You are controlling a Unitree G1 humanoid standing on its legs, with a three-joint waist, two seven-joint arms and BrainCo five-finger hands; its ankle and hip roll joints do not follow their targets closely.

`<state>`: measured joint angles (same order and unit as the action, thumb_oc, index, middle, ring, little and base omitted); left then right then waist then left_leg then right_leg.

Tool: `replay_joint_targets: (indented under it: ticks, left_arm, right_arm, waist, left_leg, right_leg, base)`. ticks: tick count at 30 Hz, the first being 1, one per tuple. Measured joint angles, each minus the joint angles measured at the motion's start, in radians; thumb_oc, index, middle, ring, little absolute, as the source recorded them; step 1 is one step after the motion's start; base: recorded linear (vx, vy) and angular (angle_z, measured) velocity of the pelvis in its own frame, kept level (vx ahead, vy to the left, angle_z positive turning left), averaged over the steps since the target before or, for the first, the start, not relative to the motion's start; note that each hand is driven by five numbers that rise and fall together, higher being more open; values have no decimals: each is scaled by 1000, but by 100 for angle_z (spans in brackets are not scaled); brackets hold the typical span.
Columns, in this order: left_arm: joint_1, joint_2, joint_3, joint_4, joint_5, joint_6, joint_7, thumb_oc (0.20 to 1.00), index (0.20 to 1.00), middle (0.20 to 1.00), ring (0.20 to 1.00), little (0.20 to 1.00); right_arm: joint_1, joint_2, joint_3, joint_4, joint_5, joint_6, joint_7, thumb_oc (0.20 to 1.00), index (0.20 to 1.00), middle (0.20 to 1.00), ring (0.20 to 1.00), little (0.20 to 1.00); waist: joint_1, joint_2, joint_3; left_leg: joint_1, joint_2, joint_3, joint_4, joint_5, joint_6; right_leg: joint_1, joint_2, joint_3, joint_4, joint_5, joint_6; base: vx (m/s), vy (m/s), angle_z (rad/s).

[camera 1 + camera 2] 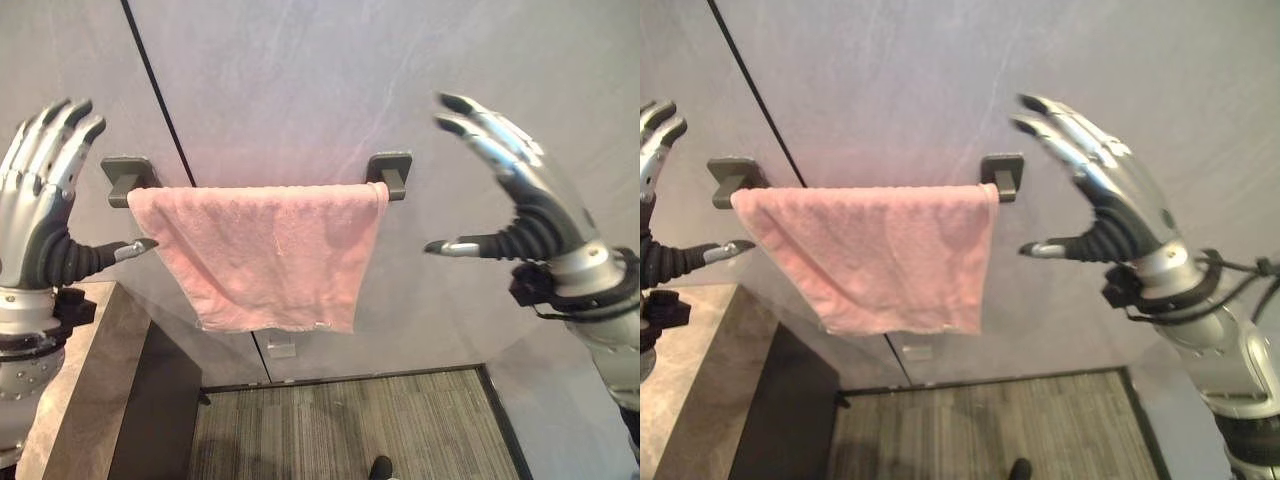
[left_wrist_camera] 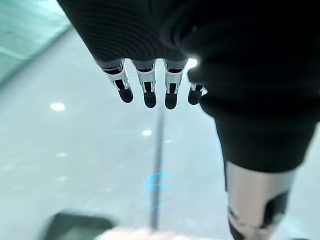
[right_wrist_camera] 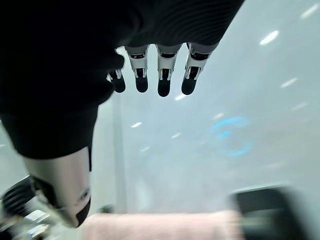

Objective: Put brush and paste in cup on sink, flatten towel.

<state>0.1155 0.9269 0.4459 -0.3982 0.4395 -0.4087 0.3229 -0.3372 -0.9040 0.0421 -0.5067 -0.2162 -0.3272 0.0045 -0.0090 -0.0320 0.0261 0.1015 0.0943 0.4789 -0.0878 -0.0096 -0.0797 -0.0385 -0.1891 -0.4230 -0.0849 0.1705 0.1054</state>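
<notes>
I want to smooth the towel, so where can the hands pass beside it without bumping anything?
Bare wall lies above the bar and outside each bracket, where the open left hand and right hand are raised. Below the pink towel is open. Tighter lower left, by the counter.

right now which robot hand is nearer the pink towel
Left. The left robot hand has its thumb tip right at the pink towel's edge; the right robot hand is raised open, apart from the other edge.

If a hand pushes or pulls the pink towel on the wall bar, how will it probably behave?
The pink terry towel is probably floppy: it hangs folded over the dark wall bar and its lower edge sags unevenly. It seems light, so a sideways push from the open left hand or right hand would likely bunch or slide it along the bar.
</notes>
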Motion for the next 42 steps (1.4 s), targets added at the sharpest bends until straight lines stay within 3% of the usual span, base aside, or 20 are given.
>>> replay_joint_targets:
  ticks: [4,10,13,20,26,30,32,40,42]
  left_arm:
    - [-43,222,-135,-23,-20,-30,-101,1000,1000,1000,1000,1000]
    - [-137,244,-301,14,-73,-46,-186,1000,1000,1000,1000,1000]
    - [-229,198,-439,76,-174,-47,-193,1000,1000,1000,1000,1000]
    - [-361,170,-533,143,-187,-40,-193,1000,1000,1000,1000,1000]
    - [-304,127,-475,163,-204,-40,-189,1000,1000,1000,1000,1000]
    - [-220,59,-395,166,-238,-42,-187,1000,1000,1000,1000,1000]
    - [-164,-17,-327,182,-272,-45,-178,1000,1000,1000,1000,1000]
    - [-124,-153,-305,250,-395,-41,-173,1000,1000,1000,1000,1000]
    - [-137,-211,-312,252,-431,-41,-173,1000,1000,1000,1000,1000]
  right_arm:
    - [-188,-87,209,46,5,7,52,1000,1000,1000,1000,1000]
    - [-319,-76,379,143,-86,42,83,1000,1000,1000,1000,1000]
    - [-368,28,451,245,-189,67,72,1000,1000,1000,1000,1000]
    - [-442,78,496,292,-252,68,43,1000,1000,1000,1000,1000]
    - [-436,69,501,293,-268,67,44,1000,1000,1000,1000,1000]
    - [-367,62,458,272,-265,64,43,1000,1000,1000,1000,1000]
    - [-290,18,393,245,-259,52,40,1000,1000,1000,1000,1000]
    - [-191,-4,353,288,-259,46,39,1000,1000,1000,1000,1000]
    - [-175,41,329,321,-231,48,36,1000,1000,1000,1000,1000]
  waist:
    - [9,-6,7]
    - [11,-3,35]
    - [14,1,79]
    - [17,16,89]
    - [14,20,87]
    - [12,26,82]
    - [15,36,70]
    - [21,17,3]
    - [21,9,-6]
  left_leg:
    - [-7,0,-2,0,-1,0]
    - [-20,-3,-2,7,0,0]
    - [-38,-2,1,14,1,2]
    - [-35,-2,2,13,1,2]
    - [-34,-2,3,13,1,2]
    - [-34,-2,4,13,1,2]
    - [-34,-3,3,10,0,2]
    - [-33,-4,-2,5,-2,2]
    - [-35,-6,0,7,0,6]
  right_leg:
    - [-7,-1,0,0,0,2]
    - [-17,-2,0,0,3,0]
    - [-35,-4,3,0,9,-4]
    - [-33,-2,5,0,9,-5]
    - [-34,-3,8,0,9,-5]
    - [-35,-2,9,0,9,-5]
    - [-35,-3,8,0,9,-4]
    - [-33,-5,7,-9,-1,8]
    - [-35,-7,6,-7,3,3]
  base:
    - [12,5,0]
    - [16,11,0]
    - [-62,29,-3]
    - [0,0,0]
    - [11,3,0]
    - [31,-9,0]
    - [78,-15,2]
    - [14,-17,1]
    - [0,0,0]
